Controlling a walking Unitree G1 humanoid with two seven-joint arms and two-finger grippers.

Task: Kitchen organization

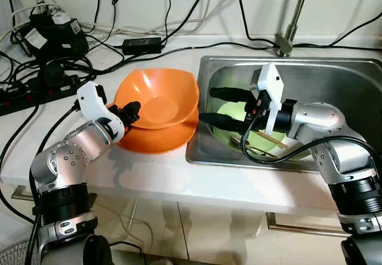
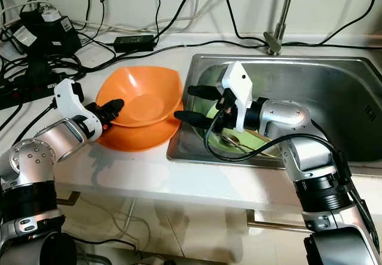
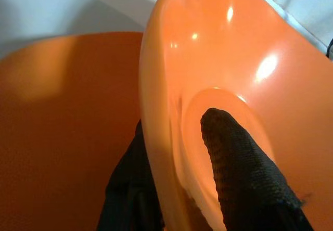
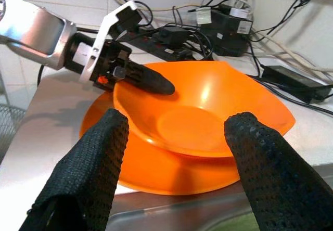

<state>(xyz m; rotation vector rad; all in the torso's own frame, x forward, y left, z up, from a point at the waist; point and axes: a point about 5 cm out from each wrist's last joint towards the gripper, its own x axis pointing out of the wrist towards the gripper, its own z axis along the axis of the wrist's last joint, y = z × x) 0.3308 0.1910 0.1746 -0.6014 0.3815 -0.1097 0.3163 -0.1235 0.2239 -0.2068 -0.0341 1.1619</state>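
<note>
Left wrist view: left gripper [image 1: 128,114] pinches upper orange bowl [image 1: 160,101] rim on counter [image 1: 155,175], lower bowl [image 1: 156,138] mostly hidden; head view: right gripper [image 1: 215,105] spread wide over sink [image 1: 334,74], green bowl [image 1: 230,132] partly blocked.

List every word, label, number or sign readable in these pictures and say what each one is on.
No text can be read.
White labels on the black power adapter: too small and blurred to read.
Second adapter: no legible print.
Orange bowls, sink, left gripper and right gripper: no markings.
</note>
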